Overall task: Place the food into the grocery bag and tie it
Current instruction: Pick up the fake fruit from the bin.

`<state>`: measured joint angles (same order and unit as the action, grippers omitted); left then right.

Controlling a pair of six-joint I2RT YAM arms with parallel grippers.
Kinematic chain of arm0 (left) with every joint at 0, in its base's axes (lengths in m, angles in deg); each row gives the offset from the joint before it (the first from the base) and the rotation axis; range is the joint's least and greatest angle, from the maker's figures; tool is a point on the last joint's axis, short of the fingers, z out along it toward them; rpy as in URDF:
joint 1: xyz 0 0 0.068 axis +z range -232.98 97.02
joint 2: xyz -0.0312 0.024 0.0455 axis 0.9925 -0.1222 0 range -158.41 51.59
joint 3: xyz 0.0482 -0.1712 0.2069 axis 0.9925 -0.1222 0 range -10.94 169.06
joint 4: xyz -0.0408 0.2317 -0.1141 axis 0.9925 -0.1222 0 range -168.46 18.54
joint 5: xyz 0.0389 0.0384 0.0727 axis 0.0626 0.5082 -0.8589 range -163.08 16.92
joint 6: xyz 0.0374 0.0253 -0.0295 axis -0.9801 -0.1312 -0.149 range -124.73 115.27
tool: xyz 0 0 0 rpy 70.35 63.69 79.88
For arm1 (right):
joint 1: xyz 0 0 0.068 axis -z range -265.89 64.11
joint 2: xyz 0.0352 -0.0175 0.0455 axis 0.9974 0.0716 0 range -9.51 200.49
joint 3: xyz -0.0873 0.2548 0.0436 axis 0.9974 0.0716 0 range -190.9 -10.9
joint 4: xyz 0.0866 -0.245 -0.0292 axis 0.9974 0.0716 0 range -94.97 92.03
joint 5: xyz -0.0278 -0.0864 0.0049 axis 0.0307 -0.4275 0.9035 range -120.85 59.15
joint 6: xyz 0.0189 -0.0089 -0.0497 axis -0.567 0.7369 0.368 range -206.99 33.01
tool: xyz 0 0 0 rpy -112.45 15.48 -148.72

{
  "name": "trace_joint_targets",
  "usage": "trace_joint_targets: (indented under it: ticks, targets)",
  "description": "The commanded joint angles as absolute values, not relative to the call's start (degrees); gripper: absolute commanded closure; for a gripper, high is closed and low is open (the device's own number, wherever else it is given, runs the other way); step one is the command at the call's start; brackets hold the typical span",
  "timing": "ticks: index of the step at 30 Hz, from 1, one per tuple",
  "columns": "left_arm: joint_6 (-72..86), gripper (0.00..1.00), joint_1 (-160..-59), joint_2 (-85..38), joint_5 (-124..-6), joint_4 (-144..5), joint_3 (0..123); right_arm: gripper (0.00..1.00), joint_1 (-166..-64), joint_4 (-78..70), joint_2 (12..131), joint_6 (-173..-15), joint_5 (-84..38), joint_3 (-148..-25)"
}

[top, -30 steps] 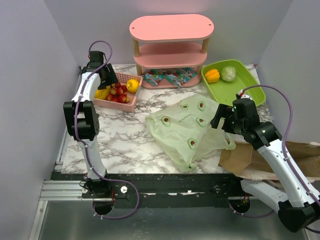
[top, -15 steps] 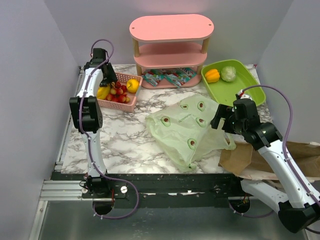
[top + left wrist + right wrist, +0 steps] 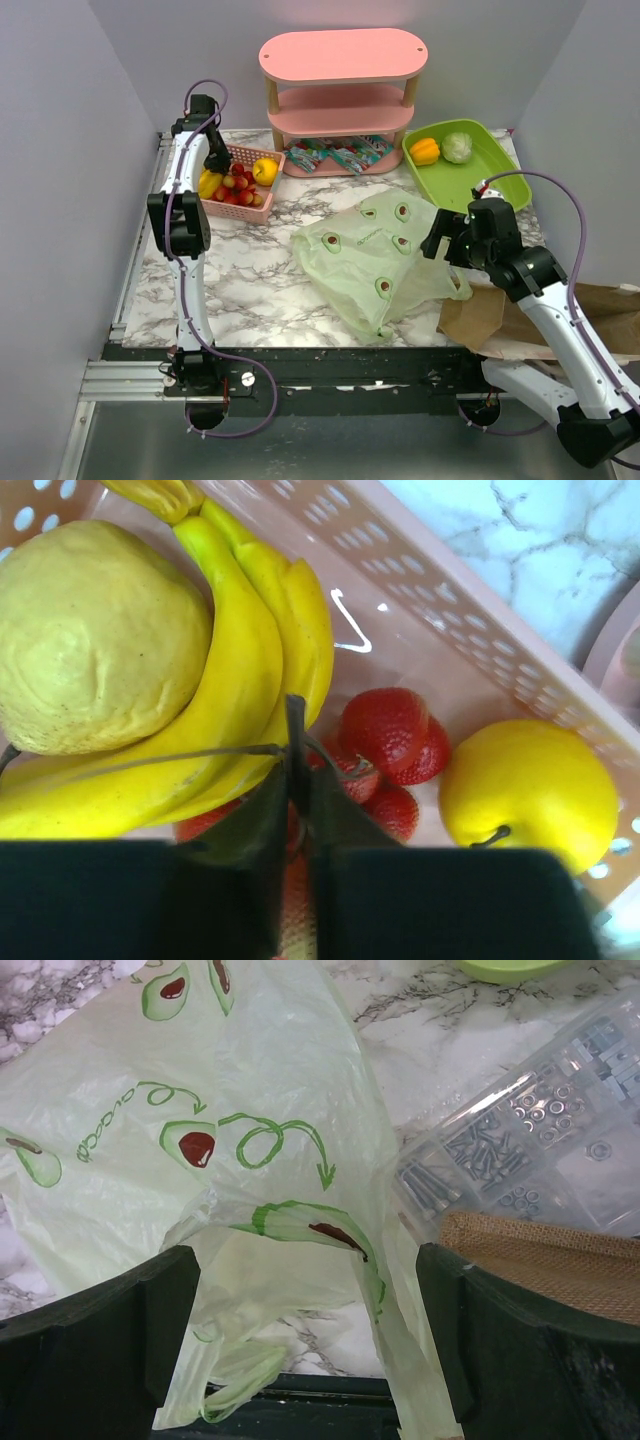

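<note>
Left jaws: the fingers of the left gripper [image 3: 297,780] are drawn together, with only a thin slit left between them. The stem of the red fruits is pinched.
Left contact: the tips are set low in the pink basket [image 3: 440,610], against the underside of the bananas [image 3: 230,680] and just above the red fruits [image 3: 385,730].
Basket contents: a pale lumpy fruit [image 3: 95,640] is seen at 10 o'clock of the tips, and a smooth yellow fruit [image 3: 530,790] at 3 o'clock.
Right jaws: the right gripper [image 3: 305,1290] is spread wide and nothing is held. Its 2 fingers [image 3: 100,1330] are seen on either side of the bag [image 3: 260,1090], above its crumpled near edge.
Beside the bag: a clear box of screws [image 3: 530,1130] is seen at 2 o'clock of the right gripper.
Bag: it lies flat on the marble table [image 3: 250,280], from the centre toward 4 o'clock, with its avocado print up.
Other food: the pepper [image 3: 425,150] and the leafy head [image 3: 457,147] are kept in the green tray [image 3: 490,165] at 2 o'clock. The snack packets [image 3: 340,155] lie on the lowest level of the pink shelf [image 3: 343,55] at 12 o'clock.
Burlap bag: a brown burlap bag [image 3: 500,320] lies at 4 o'clock, under the right arm.
Change in 1 second: the left elbow has been swung toward 3 o'clock and the arm straightened, with the gripper kept over the basket. The right arm and the bag are nearly unchanged.
</note>
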<state>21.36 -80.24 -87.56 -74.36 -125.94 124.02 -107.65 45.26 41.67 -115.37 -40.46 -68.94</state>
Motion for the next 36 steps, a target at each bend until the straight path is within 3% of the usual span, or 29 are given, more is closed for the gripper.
trace_joint_targets:
  ticks: [1, 11, 22, 32, 36]
  targets:
    - [21.3, 1.0, -80.7, -87.2, -73.3, -127.2, 122.9, 0.0, -107.7, 45.8, 40.4, -114.3, -39.7, -69.7]
    - [20.7, 1.0, -82.4, -73.7, -73.1, -122.2, 114.1, 0.0, -107.7, 48.0, 40.6, -113.1, -38.0, -72.8]
    - [20.8, 1.0, -84.9, -56.5, -68.1, -123.6, 110.0, 0.0, -107.7, 54.3, 43.1, -111.4, -36.2, -85.3]
    - [19.4, 1.0, -90.9, -38.2, -65.1, -120.5, 94.0, 0.0, -107.7, 50.7, 37.6, -120.8, -21.8, -74.8]
    - [19.4, 1.0, -95.5, -33.1, -64.9, -122.3, 91.7, 0.05, -107.7, 48.0, 37.6, -121.7, -18.5, -69.9]
